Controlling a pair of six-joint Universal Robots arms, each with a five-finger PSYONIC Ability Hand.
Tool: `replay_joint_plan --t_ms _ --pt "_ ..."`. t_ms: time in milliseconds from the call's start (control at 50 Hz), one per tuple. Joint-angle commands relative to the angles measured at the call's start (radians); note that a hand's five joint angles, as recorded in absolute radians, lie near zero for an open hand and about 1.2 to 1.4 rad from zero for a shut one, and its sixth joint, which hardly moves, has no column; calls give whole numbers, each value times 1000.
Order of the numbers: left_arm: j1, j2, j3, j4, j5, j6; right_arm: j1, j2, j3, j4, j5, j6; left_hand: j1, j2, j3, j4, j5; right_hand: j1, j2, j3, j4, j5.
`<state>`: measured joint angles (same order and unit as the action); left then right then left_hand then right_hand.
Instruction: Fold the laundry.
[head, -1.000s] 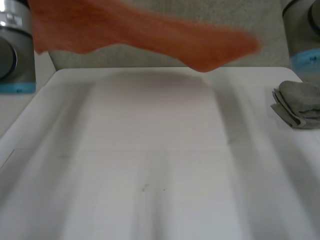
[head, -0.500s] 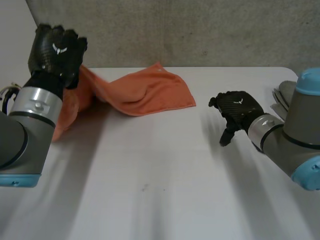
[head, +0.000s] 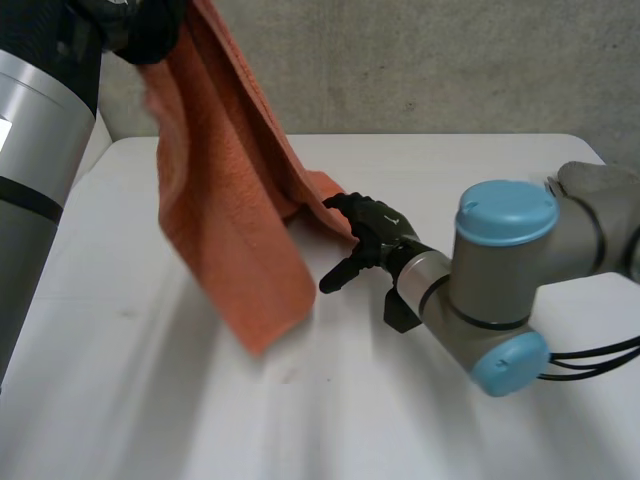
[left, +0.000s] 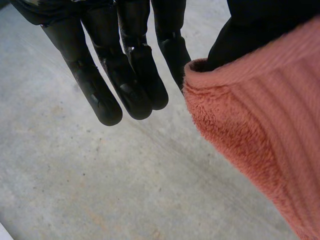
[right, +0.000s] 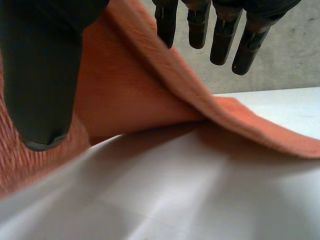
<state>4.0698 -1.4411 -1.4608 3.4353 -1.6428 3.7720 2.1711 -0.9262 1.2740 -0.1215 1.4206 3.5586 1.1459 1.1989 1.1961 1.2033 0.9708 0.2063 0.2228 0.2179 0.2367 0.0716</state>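
Observation:
An orange towel (head: 230, 220) hangs from my left hand (head: 150, 25), which is raised high over the table's far left and shut on the towel's upper edge. In the left wrist view the towel (left: 260, 130) is pinched beside the thumb while the other fingers (left: 135, 85) stay straight. The towel's far end still rests on the white table (head: 300, 420). My right hand (head: 365, 235) is open at that resting end, low over the table. In the right wrist view its thumb (right: 40, 75) is in front of the towel (right: 150, 95) and its fingers are above the fold.
A folded grey cloth (head: 600, 180) lies at the table's right edge, behind my right arm. A grey wall stands behind the table. Bare tabletop (right: 200, 190) stretches below the towel toward the near edge.
My left hand has kept the towel high, so most of it now hangs. My right hand has moved left to the towel's resting end and spread its fingers.

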Motion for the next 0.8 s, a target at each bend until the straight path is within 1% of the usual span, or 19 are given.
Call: replay_joint_plan --t_ms 20,80,200,300,320,380,400,460,520,600,620,680,700,740,760,780,800 --pt "-72 34 34 -2 -83 0 12 124 -116 -47 135 20 250 197 200 193 251 -32 -48 -43 -62 -72" --pt "-75 56 40 -4 -94 0 12 165 -148 -41 141 19 250 197 200 193 251 -32 -48 -43 -62 -72" --pt "-75 87 53 -16 -106 -3 12 196 -150 -43 138 19 250 197 200 193 251 -32 -48 -43 -62 -72" --pt "-72 87 71 -19 -133 -5 15 202 -128 -41 132 20 250 197 200 193 251 154 138 143 124 114" --pt "-71 85 73 -19 -135 -5 15 202 -117 -43 127 20 250 197 200 193 251 271 254 259 240 231" --pt "-69 85 73 -18 -135 -6 15 199 -102 -50 121 19 250 197 200 193 251 433 416 421 402 393" --pt "-68 87 73 -18 -135 -6 13 196 -97 -50 115 16 250 197 200 193 251 695 679 684 665 655" --pt "-68 87 73 -16 -135 -6 -2 188 -87 -47 110 17 250 197 200 193 251 1188 1172 1177 1158 1149" --pt "-61 88 66 -18 -135 -5 -25 164 -50 -50 95 14 250 197 200 193 251 1190 1173 1178 1160 1150" --pt "-45 88 47 -21 -132 0 -143 -15 37 -82 -6 -95 250 197 200 193 251 1190 1173 1178 1160 1150" --pt "-39 88 42 -22 -132 0 -213 -110 72 -90 -64 -181 250 197 200 193 251 1190 1173 1178 1160 1150" --pt "21 85 7 -31 -127 2 -310 -241 99 -77 -147 -324 250 197 200 193 251 1190 1173 1178 1160 1150" --pt "62 80 -15 -42 -121 2 -354 -306 105 -40 -190 -405 250 197 200 193 251 1190 1173 1178 1160 1150" --pt "110 74 -36 -53 -120 2 -392 -364 100 34 -228 -493 250 197 200 193 251 1190 1173 1178 1160 1150" --pt "133 73 -45 -59 -120 0 -421 -417 81 131 -254 -580 250 197 200 193 251 1190 1173 1178 1160 1150" --pt "179 70 -68 -71 -117 -1 -431 -439 64 182 -264 -622 250 197 200 193 251 1190 1173 1178 1160 1150" --pt "199 68 -81 -77 -112 -1 -442 -459 42 233 -273 -665 250 197 200 193 251 1190 1173 1178 1160 1150"
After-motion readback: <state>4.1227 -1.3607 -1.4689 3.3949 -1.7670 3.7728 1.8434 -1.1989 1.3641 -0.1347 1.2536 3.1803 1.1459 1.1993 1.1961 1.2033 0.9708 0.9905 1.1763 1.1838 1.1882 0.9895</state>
